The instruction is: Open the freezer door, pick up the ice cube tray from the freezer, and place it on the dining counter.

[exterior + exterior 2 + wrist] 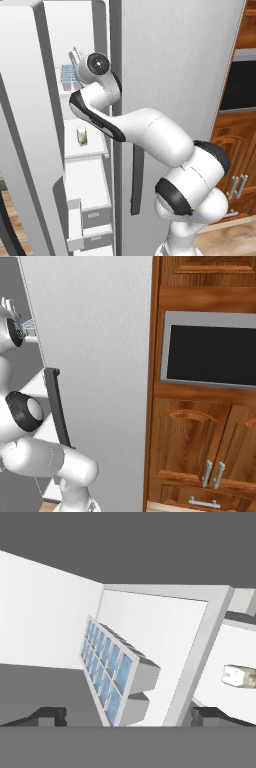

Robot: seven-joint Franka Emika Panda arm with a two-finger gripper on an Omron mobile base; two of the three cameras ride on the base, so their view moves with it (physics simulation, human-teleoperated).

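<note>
A simulated kitchen: brown wooden cabinets (200,431) with silver handles and a built-in dark-screened oven (210,351) stand to the right of a silver side-by-side fridge. The wide plain door (175,65) of the fridge is shut, its dark bar handle (57,406) running down its left edge. The freezer door (22,125) is swung open at the left of the left base view, baring the freezer (85,160) with its white walls, white shelves and grey-fronted drawers (97,220) low down. The white arm (150,135) rises from the lower right and reaches up and left into the freezer at an upper shelf. The tray (112,672) lies on that upper shelf, its blue cells showing just left of the wrist in the left base view; in the hand view, which is rolled, it stands as a long slanted strip with two rows of pale blue cells, close in front of the camera. The pincer (127,716) is spread wide, one dark fingertip on each side of the tray's near end, not touching it and holding nothing. A small yellowish jar (82,135) stands upright on the shelf below, well apart from the tray.
</note>
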